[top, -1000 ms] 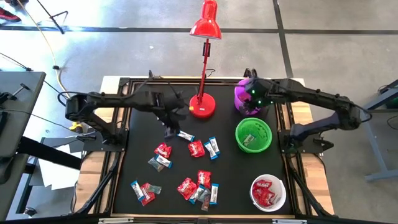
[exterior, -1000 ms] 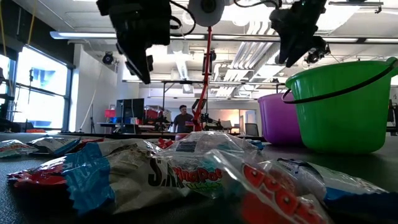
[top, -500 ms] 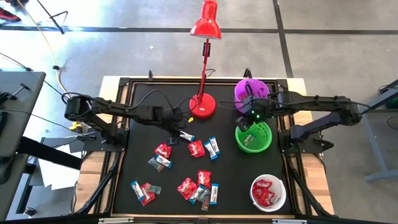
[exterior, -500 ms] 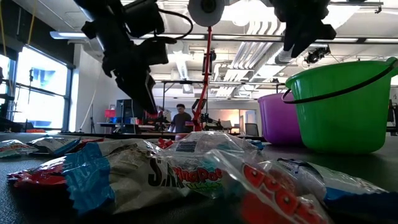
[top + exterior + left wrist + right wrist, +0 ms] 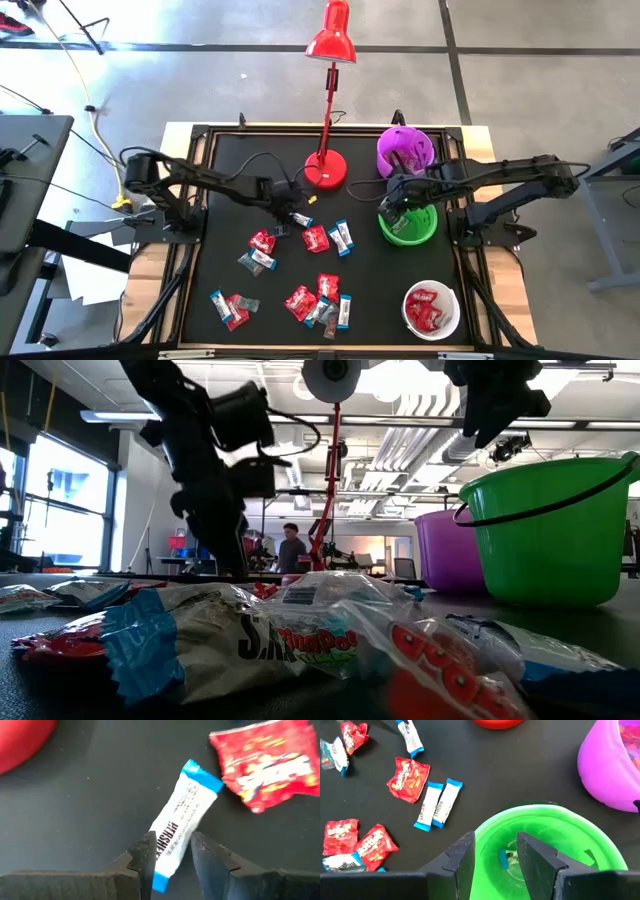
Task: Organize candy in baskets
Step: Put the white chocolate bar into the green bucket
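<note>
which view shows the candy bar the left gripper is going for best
The left wrist view: the white-and-blue candy bar fills the frame, its end lying between the open fingers of the left gripper. The high view shows it only as a small sliver by the lamp base. The low view doesn't show it clearly.

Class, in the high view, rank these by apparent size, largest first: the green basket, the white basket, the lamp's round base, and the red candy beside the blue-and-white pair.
1. Green basket and white basket: alike, not ranked apart.
2. Lamp's round base.
3. Red candy, far smaller.
</note>
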